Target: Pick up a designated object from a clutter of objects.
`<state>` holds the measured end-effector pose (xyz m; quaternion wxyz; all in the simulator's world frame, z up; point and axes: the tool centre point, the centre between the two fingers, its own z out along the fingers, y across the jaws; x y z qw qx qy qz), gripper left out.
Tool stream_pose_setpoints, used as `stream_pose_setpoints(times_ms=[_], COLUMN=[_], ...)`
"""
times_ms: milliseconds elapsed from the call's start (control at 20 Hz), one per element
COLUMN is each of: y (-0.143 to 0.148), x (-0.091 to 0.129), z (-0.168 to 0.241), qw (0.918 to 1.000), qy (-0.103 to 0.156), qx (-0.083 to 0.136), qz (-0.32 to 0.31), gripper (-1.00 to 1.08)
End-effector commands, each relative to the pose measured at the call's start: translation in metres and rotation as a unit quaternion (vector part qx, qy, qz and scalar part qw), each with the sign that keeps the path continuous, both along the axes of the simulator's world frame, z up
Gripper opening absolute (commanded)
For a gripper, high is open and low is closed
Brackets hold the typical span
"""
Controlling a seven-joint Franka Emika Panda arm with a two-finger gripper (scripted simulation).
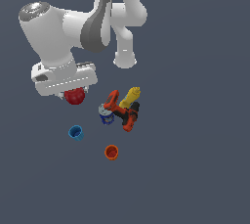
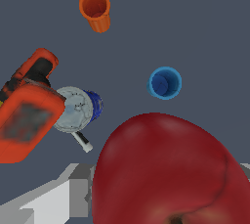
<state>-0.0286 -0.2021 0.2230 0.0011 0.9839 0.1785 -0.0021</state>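
1. Exterior view: I see the claw (image 1: 74, 91) hanging over the bench (image 1: 195, 169) toward the exterior view's left, with the dark-red apple (image 1: 74, 96) showing just beneath the hand. The apple sits apart from the other items and looks to be off the surface, though I judge that from its position only.
2. Wrist view: the apple (image 2: 166, 174) fills the near part of the picture, its dimple toward the camera. I take the claw to be closed on the apple, gripping it between fingers I can barely see; only a pale finger (image 2: 53, 201) shows beside it.
3. The drill (image 1: 123, 111), yellow bottle (image 1: 131, 96) and blue can (image 1: 106, 115) lie bunched together, touching, toward the middle. The blue cup (image 1: 75, 132) and orange cup (image 1: 112, 152) stand apart from them, nearer the camera.
4. Risk one: the apple is round and glossy, so a grip off its widest part could let it squirt out under any jerk.
5. Risk two: if it slips, it would likely fall near the blue cup and roll, possibly toward the drill pile.
6. Risk three: I cannot see both contact points, so I would not trust the hold through a fast swing.
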Motion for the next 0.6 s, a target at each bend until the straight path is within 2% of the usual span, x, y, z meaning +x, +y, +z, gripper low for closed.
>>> stream_pose_setpoints(times_ms=[0,550], y=[-0.002,-0.007], x=[0.013,0.061], z=[0.023,0.099], qw=[1.0000,1.0000], qy=[-0.001,-0.001], qx=[0.000,0.001], qz=[0.000,0.001], gripper=[-1.00,-1.00])
